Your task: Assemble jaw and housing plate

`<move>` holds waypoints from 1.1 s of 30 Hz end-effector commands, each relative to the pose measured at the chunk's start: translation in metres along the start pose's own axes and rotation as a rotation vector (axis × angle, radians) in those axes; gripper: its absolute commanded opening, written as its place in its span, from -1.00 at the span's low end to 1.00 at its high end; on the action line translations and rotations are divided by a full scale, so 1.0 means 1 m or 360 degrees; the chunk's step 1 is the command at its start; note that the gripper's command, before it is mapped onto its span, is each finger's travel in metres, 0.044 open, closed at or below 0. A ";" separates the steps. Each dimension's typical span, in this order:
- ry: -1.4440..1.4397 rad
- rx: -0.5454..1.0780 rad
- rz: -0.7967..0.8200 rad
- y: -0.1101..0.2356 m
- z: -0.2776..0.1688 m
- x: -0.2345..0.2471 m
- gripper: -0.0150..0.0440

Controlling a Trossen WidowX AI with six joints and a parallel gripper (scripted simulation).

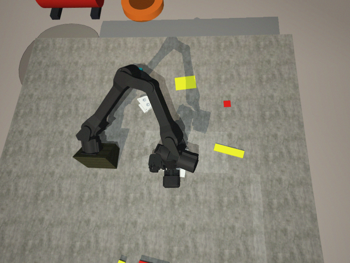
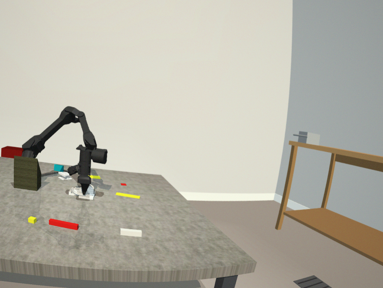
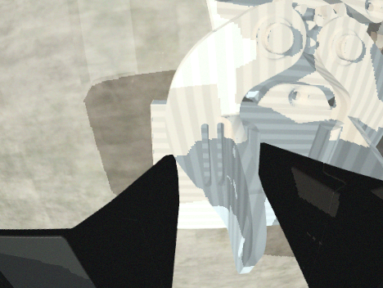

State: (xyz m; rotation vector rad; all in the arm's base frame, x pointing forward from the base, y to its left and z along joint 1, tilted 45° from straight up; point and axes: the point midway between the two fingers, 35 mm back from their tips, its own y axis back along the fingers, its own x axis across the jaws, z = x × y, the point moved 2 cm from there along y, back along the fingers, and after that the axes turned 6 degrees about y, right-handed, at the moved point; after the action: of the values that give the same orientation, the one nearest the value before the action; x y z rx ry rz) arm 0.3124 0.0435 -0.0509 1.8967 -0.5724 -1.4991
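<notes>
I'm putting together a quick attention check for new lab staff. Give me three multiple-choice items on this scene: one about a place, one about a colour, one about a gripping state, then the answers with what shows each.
1. Where is the small yellow cube?
A) On the wooden shelf
B) Beside the red bar
C) On the wooden block

2. What colour is the small flat square far from the robot's base?
A) Red
B) Green
C) Purple

3. How do the jaws stand?
A) Wide open above the table
B) Shut on nothing
C) Closed on a white part

1: B, the cube sits next to the red bar.
2: A, the square is plainly red.
3: C, a white toothed part lies between the black fingers.
</notes>
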 end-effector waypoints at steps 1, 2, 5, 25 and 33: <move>-0.0005 -0.0004 -0.0008 -0.002 0.001 0.000 -0.04; -0.0005 -0.0004 -0.0008 -0.002 0.001 0.000 -0.04; -0.0005 -0.0004 -0.0008 -0.002 0.001 0.000 -0.04; -0.0005 -0.0004 -0.0008 0.000 0.001 0.000 -0.04; -0.0005 -0.0004 -0.0008 0.004 0.000 0.000 -0.04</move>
State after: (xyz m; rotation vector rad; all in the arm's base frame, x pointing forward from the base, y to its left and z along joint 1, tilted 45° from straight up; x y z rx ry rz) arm 0.3116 0.0413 -0.0492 1.8910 -0.5685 -1.5105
